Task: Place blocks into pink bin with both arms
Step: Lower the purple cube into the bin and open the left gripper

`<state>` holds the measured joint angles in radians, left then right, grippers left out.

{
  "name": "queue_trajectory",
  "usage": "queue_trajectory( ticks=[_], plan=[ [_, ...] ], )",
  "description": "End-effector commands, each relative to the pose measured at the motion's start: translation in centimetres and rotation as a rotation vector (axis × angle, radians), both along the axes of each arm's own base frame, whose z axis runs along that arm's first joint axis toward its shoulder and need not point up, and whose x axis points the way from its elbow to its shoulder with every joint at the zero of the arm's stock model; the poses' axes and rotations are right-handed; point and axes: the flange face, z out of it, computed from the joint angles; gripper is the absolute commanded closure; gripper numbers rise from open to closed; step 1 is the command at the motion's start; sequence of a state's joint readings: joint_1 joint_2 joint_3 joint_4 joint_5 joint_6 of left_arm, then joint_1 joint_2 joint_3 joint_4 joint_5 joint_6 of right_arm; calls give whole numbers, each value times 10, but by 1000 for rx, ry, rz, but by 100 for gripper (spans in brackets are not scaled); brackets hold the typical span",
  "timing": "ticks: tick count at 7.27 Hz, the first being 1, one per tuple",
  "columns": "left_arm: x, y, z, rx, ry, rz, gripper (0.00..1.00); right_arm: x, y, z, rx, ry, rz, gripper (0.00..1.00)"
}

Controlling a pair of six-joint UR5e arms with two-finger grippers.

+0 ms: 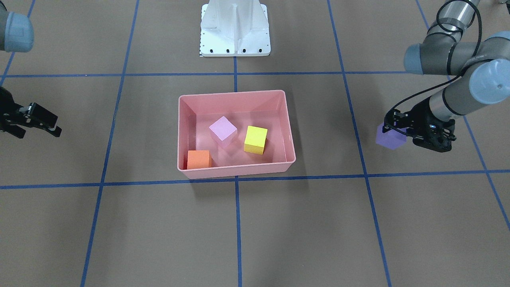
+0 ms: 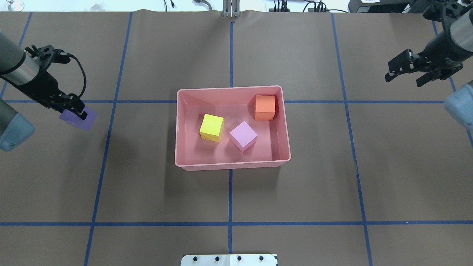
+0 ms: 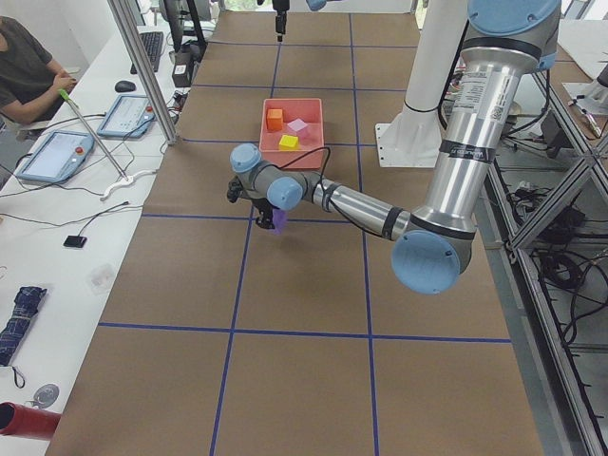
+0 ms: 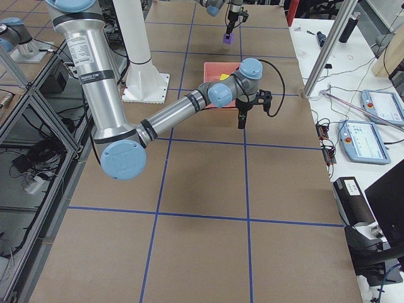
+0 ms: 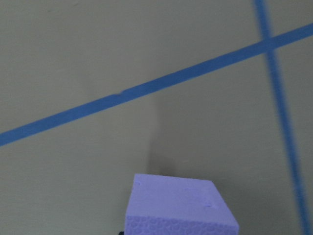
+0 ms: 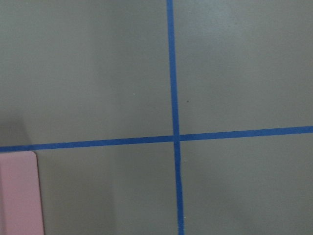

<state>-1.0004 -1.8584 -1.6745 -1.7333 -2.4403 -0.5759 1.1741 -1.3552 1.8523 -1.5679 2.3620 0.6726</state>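
The pink bin (image 2: 232,166) (image 1: 235,171) stands mid-table. Inside it lie the yellow block (image 2: 211,127) (image 1: 255,139), the lilac block (image 2: 243,135) (image 1: 223,128) and the orange block (image 2: 264,107) (image 1: 199,159). My left gripper (image 2: 75,112) (image 1: 394,128) is shut on the purple block (image 2: 82,119) (image 1: 389,137) and holds it above the table, well off to the bin's left side. The block also fills the bottom of the left wrist view (image 5: 178,208). My right gripper (image 2: 402,81) (image 1: 40,133) is open and empty, far off on the bin's other side.
The white pedestal base (image 1: 235,30) stands at the robot's edge of the table. Blue tape lines cross the brown mat. A bin corner (image 6: 17,196) shows in the right wrist view. A seated person (image 3: 28,71) and tablets are at a side bench.
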Motion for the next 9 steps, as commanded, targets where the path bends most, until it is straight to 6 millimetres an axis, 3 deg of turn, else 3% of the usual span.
queue_trajectory(
  ticks=[1,3,4,5,6,7,8,9],
  plan=[
    [65,16,-142,-163,112,-63,100,19,6,28,20,21,-27,0],
    [130,53,-206,-245,135,-32,100,19,6,28,20,21,-27,0],
    [148,66,-217,-261,132,-22,100,19,6,28,19,19,-28,0],
    [178,85,-215,-213,96,-43,77,19,6,28,19,21,-26,0],
    [194,96,-213,-190,78,-54,12,19,6,27,20,20,-26,0],
    [192,96,-213,-188,81,-57,1,20,7,27,21,18,-27,0],
    [185,92,-212,-189,83,-65,1,20,8,29,19,21,-26,0],
    [158,82,-200,-191,82,-97,1,21,9,31,16,22,-25,0]
  ],
)
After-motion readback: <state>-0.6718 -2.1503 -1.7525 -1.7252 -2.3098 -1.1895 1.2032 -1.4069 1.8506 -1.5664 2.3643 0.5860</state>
